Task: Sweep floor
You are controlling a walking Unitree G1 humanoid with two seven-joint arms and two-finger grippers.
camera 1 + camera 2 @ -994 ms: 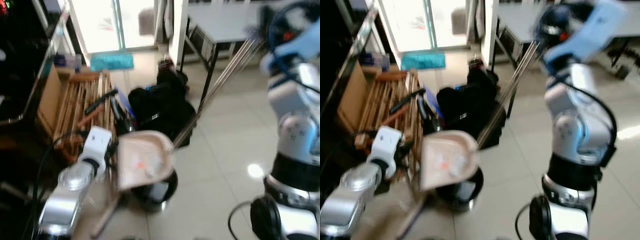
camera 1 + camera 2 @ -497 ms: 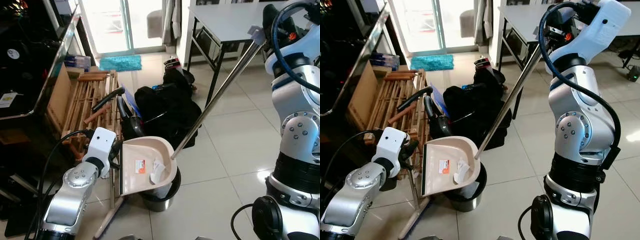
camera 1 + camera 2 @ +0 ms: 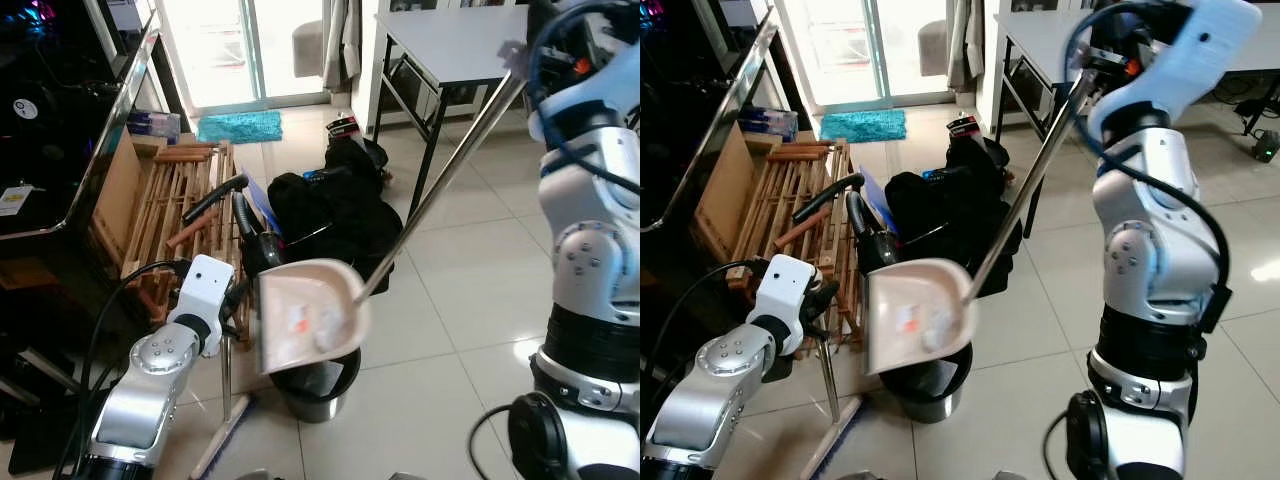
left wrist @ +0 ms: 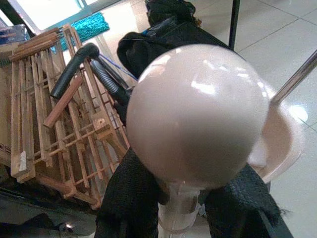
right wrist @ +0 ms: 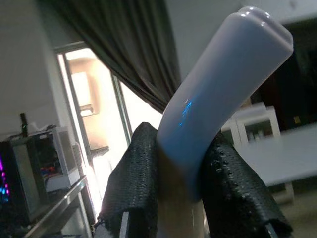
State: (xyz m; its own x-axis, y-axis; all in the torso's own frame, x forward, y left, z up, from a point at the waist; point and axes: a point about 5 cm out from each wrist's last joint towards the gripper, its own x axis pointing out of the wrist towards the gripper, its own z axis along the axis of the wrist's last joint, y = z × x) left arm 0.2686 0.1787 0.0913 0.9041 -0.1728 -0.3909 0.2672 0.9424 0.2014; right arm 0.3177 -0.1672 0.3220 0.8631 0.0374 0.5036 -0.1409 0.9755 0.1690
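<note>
A beige dustpan [image 3: 310, 325] hangs tilted over a black bin [image 3: 322, 386], with paper scraps lying in its scoop. Its long metal pole [image 3: 440, 185] runs up to the right, where my right gripper [image 3: 1087, 68] is shut on it. In the right wrist view the pole's pale blue end [image 5: 223, 84] sticks out between the black fingers [image 5: 133, 183]. My left gripper [image 3: 236, 300] is shut on the broom handle [image 3: 226, 370], beside the dustpan. The broom's head [image 3: 225, 440] rests on the tiles. The handle's pink knob [image 4: 198, 114] fills the left wrist view.
A wooden rack [image 3: 175, 210] leans at the left beside a dark glass cabinet [image 3: 60, 120]. A black bag [image 3: 335, 215] and a vacuum hose [image 3: 215, 195] lie behind the bin. A grey table [image 3: 450, 40] stands at the back right. Open tiled floor [image 3: 470, 270] lies to the right.
The dustpan has swung a little right and tipped more steeply over the bin. The broom handle now stands more upright.
</note>
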